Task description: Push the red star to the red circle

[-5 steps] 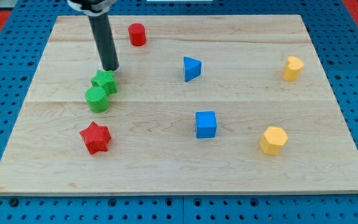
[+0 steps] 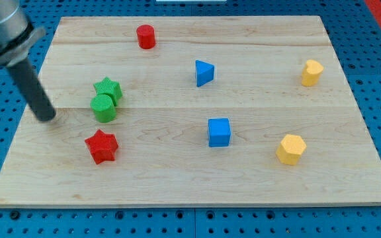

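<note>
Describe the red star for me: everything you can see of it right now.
The red star is a small chunky block with a ribbed, matte surface that looks like printed plastic. It lies flat on the wooden board, near the view's lower left, and nothing touches it. The green circle and green star sit just above it; the red circle is far up near the top edge. My tip rests up and to its left, apart from it.

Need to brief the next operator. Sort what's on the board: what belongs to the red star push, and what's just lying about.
Belongs to the job:
- red star, near the view's bottom left
- red circle, near the view's top
- my tip, left of the green blocks, up-left of the star

Just lying about:
- green star
- green circle
- blue triangle
- blue cube
- two yellow blocks
</note>
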### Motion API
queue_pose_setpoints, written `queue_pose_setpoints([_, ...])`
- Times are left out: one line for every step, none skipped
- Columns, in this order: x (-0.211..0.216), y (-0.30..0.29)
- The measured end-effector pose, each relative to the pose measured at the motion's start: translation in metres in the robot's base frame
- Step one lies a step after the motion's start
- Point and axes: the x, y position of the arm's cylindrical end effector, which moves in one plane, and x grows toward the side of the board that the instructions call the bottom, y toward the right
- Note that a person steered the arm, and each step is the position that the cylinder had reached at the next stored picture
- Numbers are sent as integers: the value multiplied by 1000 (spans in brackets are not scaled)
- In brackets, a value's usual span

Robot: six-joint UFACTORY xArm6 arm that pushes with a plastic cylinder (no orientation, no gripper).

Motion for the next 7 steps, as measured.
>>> queue_pose_setpoints([59, 22])
queue_pose_setpoints([77, 68])
queue_pose_setpoints([55, 75])
queue_pose_setpoints([55, 112])
queue_pose_setpoints([48, 151])
queue_pose_setpoints([19, 166])
queue_pose_setpoints([-13, 171])
